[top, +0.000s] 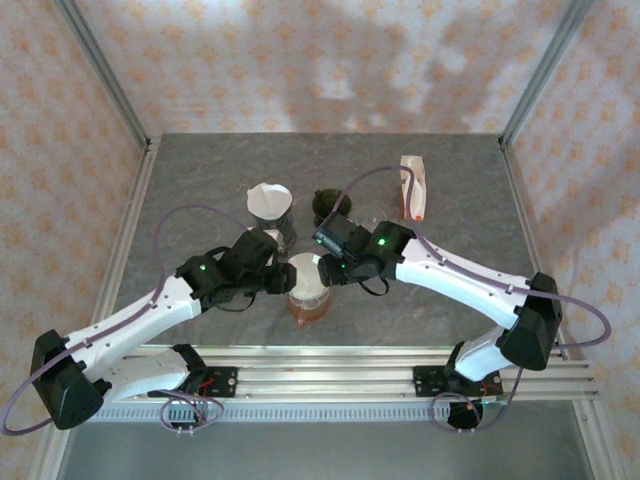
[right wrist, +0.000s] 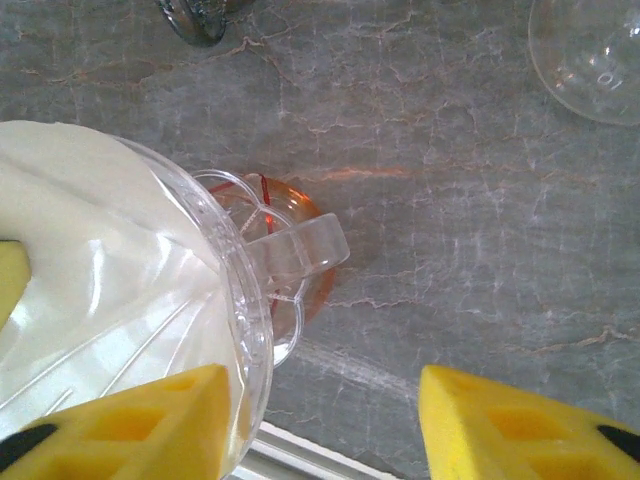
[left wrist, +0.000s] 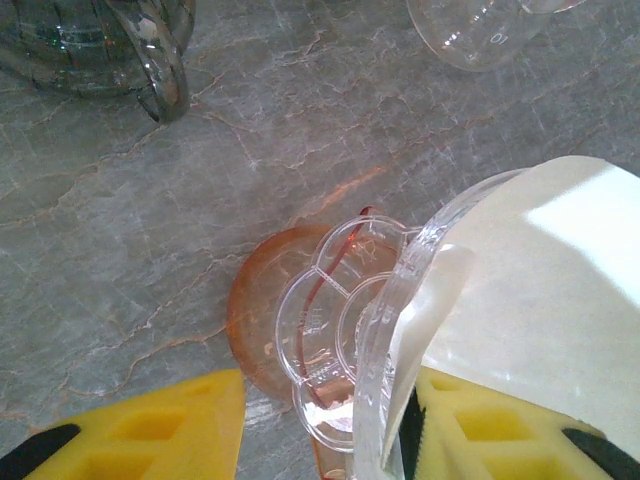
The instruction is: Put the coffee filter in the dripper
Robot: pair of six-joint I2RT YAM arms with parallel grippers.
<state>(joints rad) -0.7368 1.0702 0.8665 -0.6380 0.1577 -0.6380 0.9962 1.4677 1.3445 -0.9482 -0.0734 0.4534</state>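
One clear dripper [right wrist: 245, 300] stands on an orange vessel [left wrist: 255, 320] close to the near edge of the bench [top: 200, 170], about midway along it. The white coffee filter [left wrist: 540, 300] lies inside the dripper, its paper spread against the wall and rising just above the rim. The left gripper [left wrist: 330, 410] is partly open. Its fingers straddle the dripper's rim, one on the filter side and the other outside, with bare bench showing between that finger and the rim. The right gripper [right wrist: 322, 410] stands open beside the dripper's handle, one finger over the filter, the other over bare bench — holding nothing. Behind, toward the bench's middle, stand a glass carafe [top: 270, 205] and a dark glass mug [top: 328, 205] — a white-and-orange packet [top: 414, 187] stands nearer the far right corner.
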